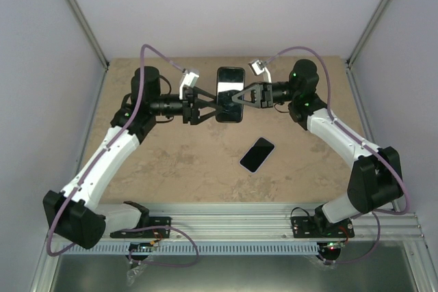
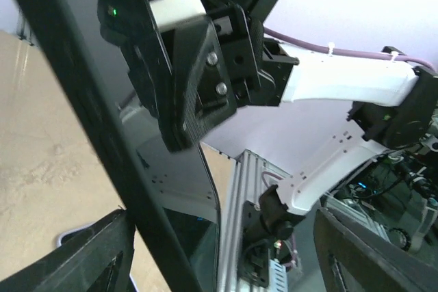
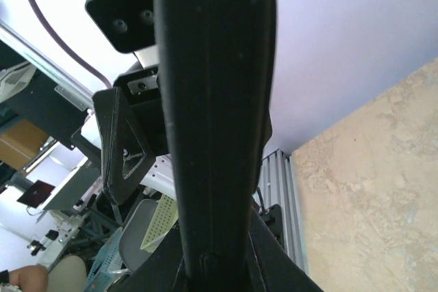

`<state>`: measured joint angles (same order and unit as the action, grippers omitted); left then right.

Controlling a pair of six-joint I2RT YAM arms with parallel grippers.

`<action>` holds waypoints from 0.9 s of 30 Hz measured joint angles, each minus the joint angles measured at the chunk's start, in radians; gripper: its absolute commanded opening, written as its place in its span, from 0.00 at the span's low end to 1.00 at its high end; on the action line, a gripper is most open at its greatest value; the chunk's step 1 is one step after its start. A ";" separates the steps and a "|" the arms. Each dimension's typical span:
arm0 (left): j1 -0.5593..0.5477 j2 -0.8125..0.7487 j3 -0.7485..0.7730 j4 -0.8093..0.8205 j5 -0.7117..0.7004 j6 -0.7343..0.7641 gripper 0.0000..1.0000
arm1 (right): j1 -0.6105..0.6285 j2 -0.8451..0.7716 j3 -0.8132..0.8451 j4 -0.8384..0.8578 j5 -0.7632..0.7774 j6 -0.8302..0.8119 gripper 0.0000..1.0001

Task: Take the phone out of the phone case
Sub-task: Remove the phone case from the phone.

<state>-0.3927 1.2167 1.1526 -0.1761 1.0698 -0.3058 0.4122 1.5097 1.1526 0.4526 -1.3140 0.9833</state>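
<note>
Right gripper (image 1: 237,96) pinches a dark slab (image 1: 230,78) in the air, upper centre. Left gripper (image 1: 209,108) is spread beside its left edge, no grip. A 2nd slab (image 1: 257,154) lies flat right of centre. The held 1 is a phone, but can't tell if it's still in its case, so can't say if you'd next pull the phone out with the left gripper or set the held 1 down.

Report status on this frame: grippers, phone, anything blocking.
Left gripper open beside the black slab. Right gripper shut on black slab, aloft. Pale-rimmed slab flat on table. Cannot tell if held phone is still in its case.
</note>
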 measured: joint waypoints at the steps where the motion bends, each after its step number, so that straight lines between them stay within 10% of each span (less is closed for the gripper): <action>1: 0.004 -0.013 0.000 -0.015 0.008 0.019 0.77 | 0.001 0.000 0.011 0.005 -0.003 0.003 0.00; 27: 0.036 -0.087 -0.152 0.121 0.006 -0.060 0.53 | -0.004 -0.044 -0.004 0.204 0.039 0.163 0.00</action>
<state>-0.3569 1.1297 1.0004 -0.0551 1.0756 -0.3660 0.4080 1.4654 1.1484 0.6563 -1.2751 1.1458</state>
